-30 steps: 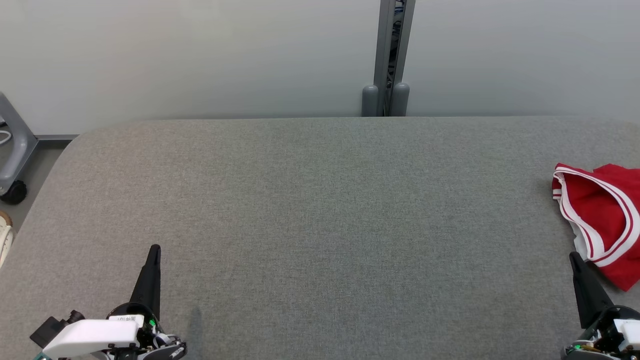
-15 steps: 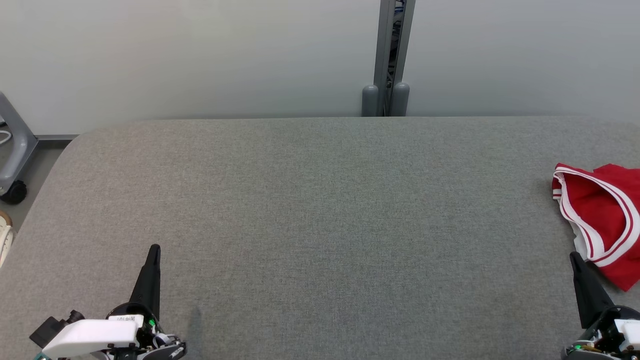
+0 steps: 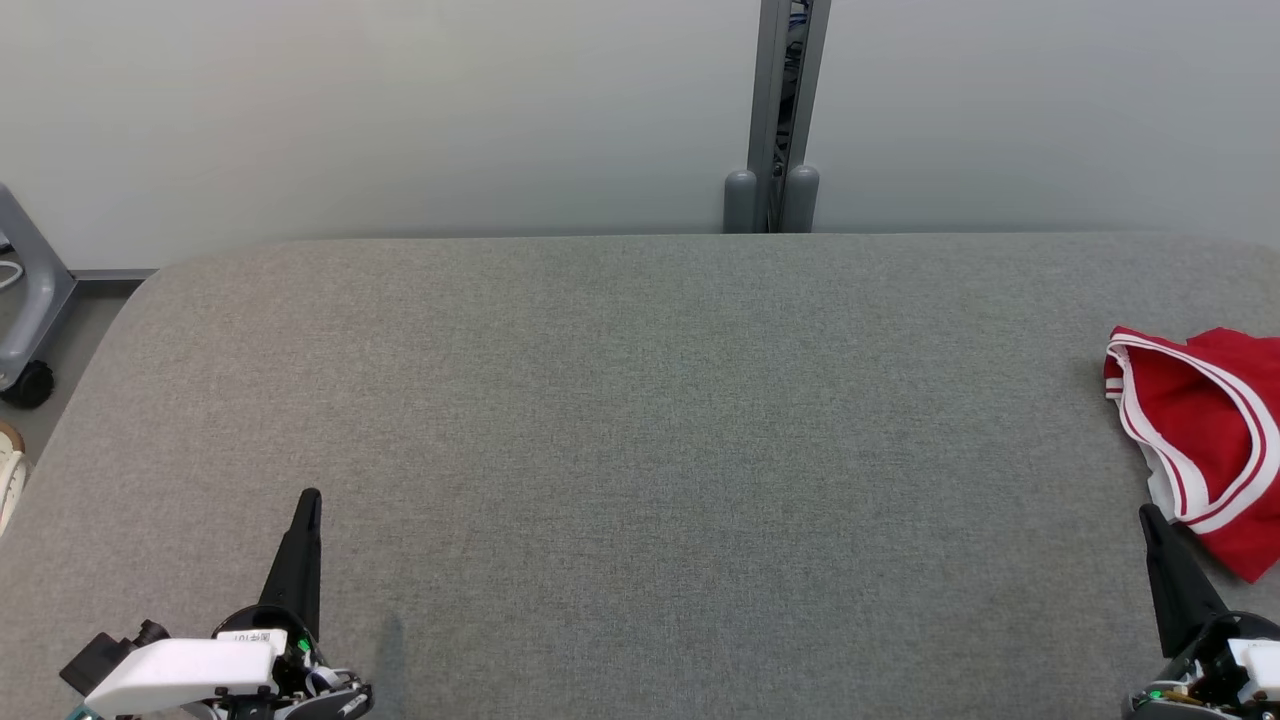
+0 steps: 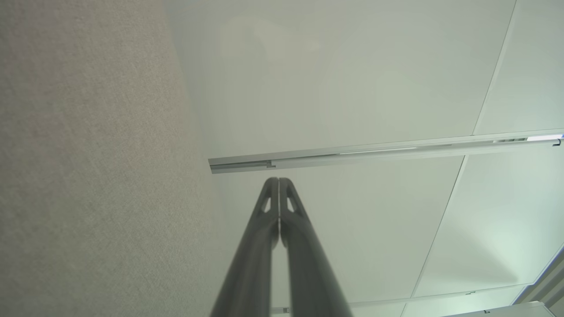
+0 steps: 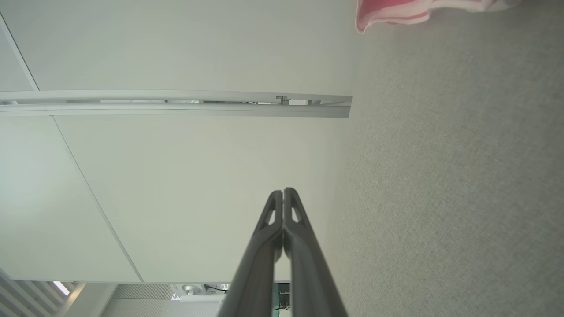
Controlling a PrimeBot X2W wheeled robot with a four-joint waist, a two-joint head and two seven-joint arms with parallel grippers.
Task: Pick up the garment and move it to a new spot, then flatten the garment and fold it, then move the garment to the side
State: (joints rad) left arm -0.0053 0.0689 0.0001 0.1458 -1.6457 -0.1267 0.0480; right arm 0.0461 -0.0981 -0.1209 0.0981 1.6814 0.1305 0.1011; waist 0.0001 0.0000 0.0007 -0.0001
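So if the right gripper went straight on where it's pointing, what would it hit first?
Likely the wall; the right gripper points over the table, with the garment off to one side. Depth is unclear.

Left of the red garment (image 3: 1215, 440), the grey table (image 3: 640, 420) is bare, so there is lots of room to reach across. The garment is the one lump, at the table's right edge. Behind it stands a wall (image 3: 400, 110) with a grey post (image 3: 778, 100). Far left of the garment, off the table, sits maybe a wheeled cart (image 3: 28, 300).
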